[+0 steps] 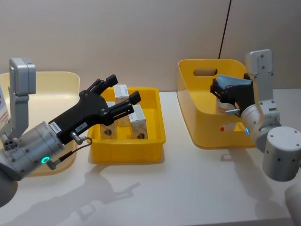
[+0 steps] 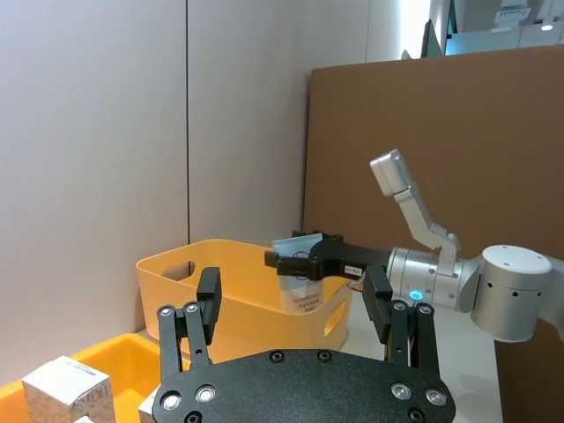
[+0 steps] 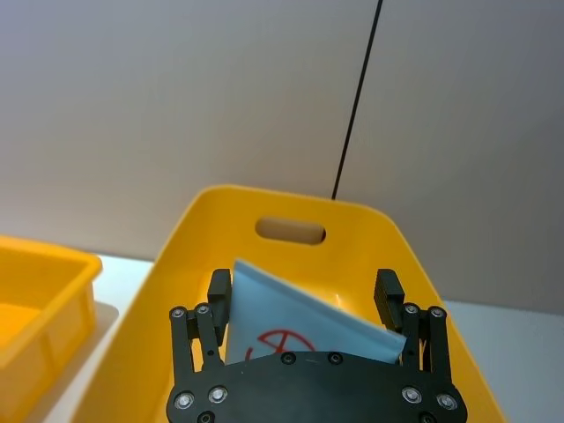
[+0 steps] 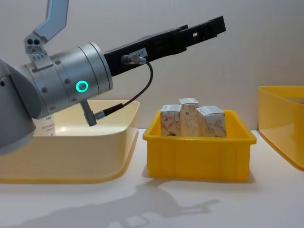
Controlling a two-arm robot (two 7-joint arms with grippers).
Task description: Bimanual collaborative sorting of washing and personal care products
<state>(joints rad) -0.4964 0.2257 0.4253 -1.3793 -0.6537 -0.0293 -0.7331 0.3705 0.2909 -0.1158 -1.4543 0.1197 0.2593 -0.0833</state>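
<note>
We are placing the tube (image 1: 233, 81). Our right gripper (image 1: 221, 92) is open around it in the tall bin (image 1: 197, 117), right of the yellow tray (image 1: 127, 153). Our left gripper (image 1: 125, 88) hovers spread and empty above the tray's cartons (image 1: 138, 123). Next, we judge, the right gripper should draw away from the tube.

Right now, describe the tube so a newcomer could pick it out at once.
Look to the tall yellow bin on the robot's right. The right end effector is open around the tube standing in it. It is the one light-blue thing, with a red round mark, unlike the whitish cartons in the low yellow tray.
</note>
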